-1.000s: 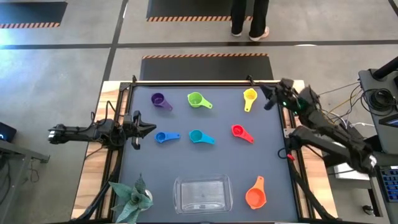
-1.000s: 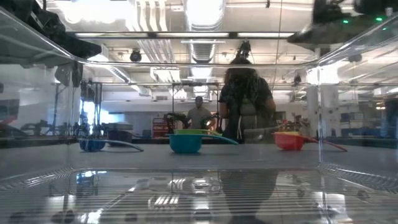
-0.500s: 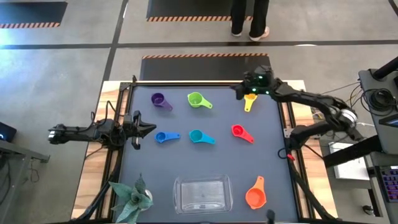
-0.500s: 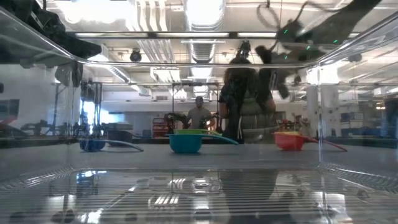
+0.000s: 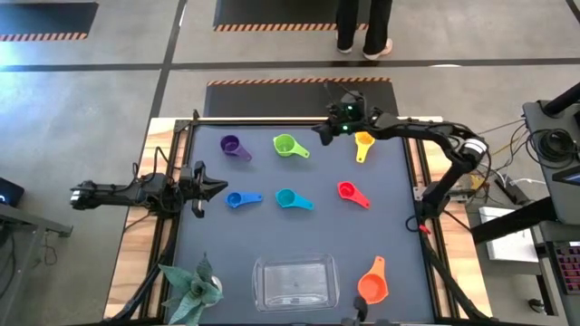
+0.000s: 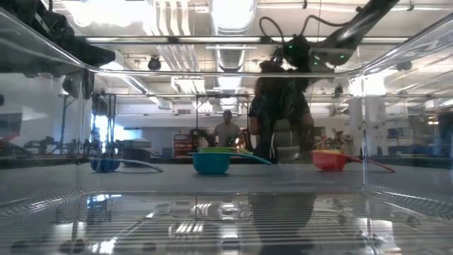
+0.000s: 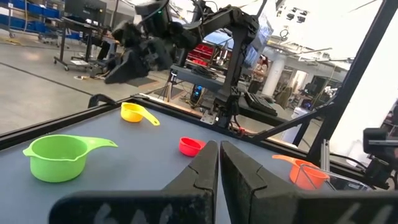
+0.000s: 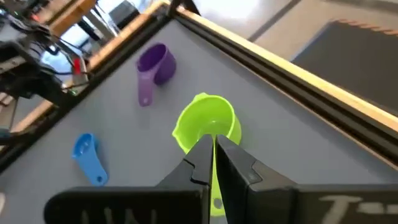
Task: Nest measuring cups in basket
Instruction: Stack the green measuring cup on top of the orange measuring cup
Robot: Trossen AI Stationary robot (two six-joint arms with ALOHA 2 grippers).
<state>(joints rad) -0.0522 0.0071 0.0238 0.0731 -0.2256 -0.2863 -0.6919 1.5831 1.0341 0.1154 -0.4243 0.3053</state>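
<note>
The right arm has swung further left along the frame's top edge; its right gripper (image 5: 323, 132), fingers pressed together on nothing, now hovers between the green cup (image 5: 286, 145) and yellow cup (image 5: 363, 140). The left gripper (image 5: 216, 187), also clenched, waits mid-left. The clear plastic basket (image 5: 294, 282) sits bottom centre.

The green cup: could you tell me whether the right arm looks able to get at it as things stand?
Probably yes. The right tool, fingers shut, hovers near the green cup, with only bare mat between them and no other cup in the way.
</note>
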